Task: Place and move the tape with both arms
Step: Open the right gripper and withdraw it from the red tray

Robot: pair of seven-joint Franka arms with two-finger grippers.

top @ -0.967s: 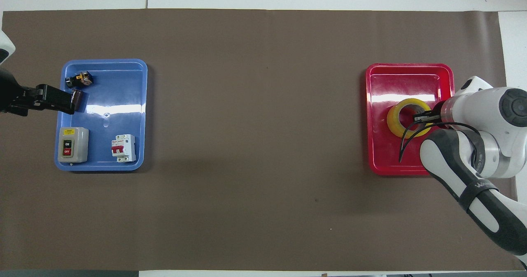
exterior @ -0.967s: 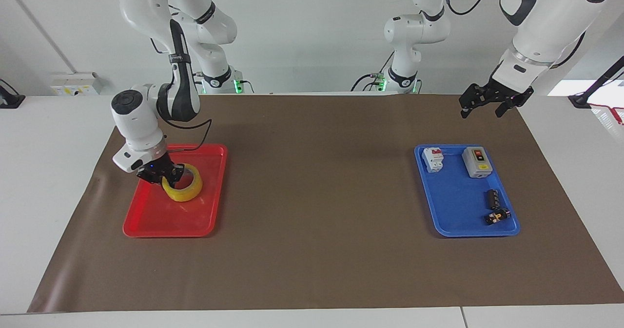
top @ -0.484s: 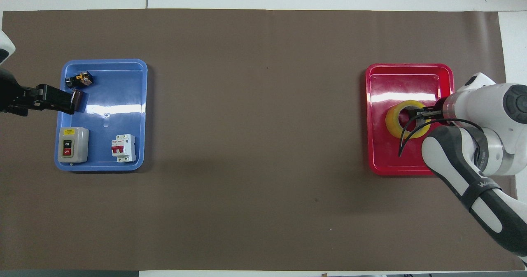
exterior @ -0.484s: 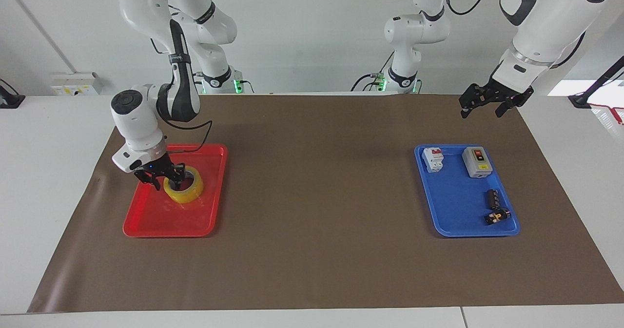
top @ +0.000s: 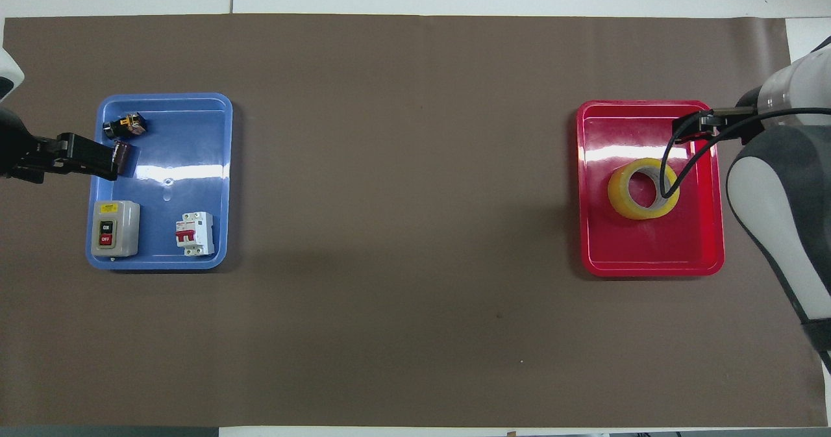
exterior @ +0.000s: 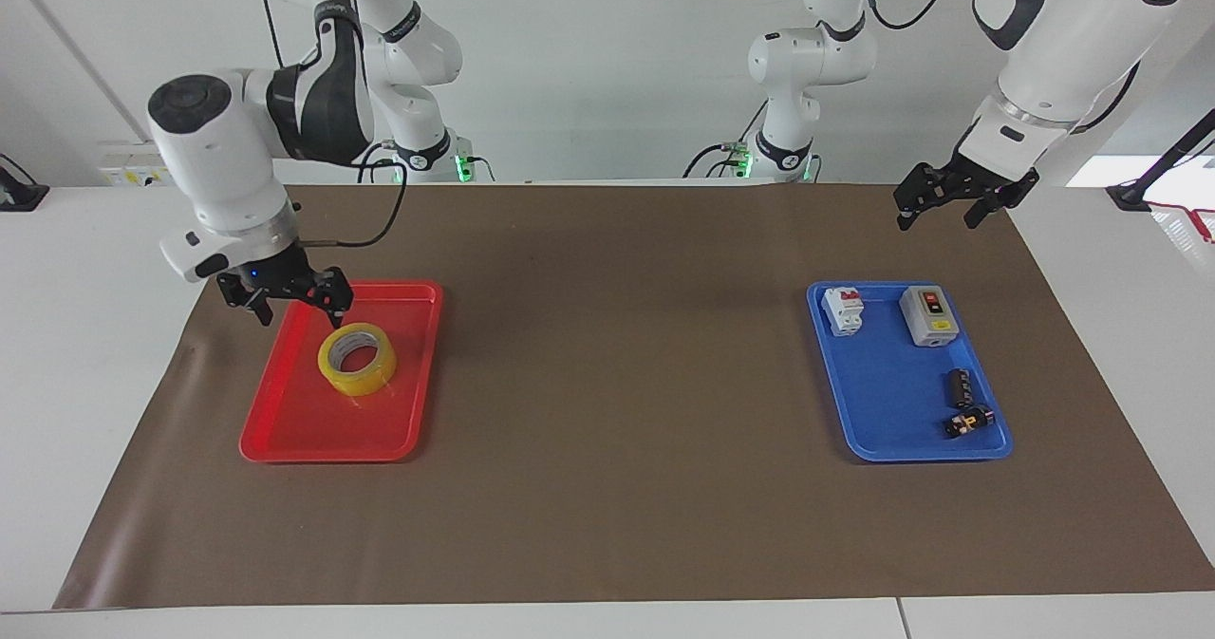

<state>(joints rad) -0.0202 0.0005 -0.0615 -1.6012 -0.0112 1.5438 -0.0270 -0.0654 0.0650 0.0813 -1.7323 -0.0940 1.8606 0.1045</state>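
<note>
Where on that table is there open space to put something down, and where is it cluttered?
The brown mat lies bare between the red plastic tray and the blue plastic tray. The red tray holds only the yellow tape roll. The blue tray is crowded: white breaker, grey switch box, small black parts.

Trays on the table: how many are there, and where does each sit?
2. The red tray lies toward the right arm's end of the table and holds the tape. The blue tray lies toward the left arm's end and holds small electrical parts. No others show.
</note>
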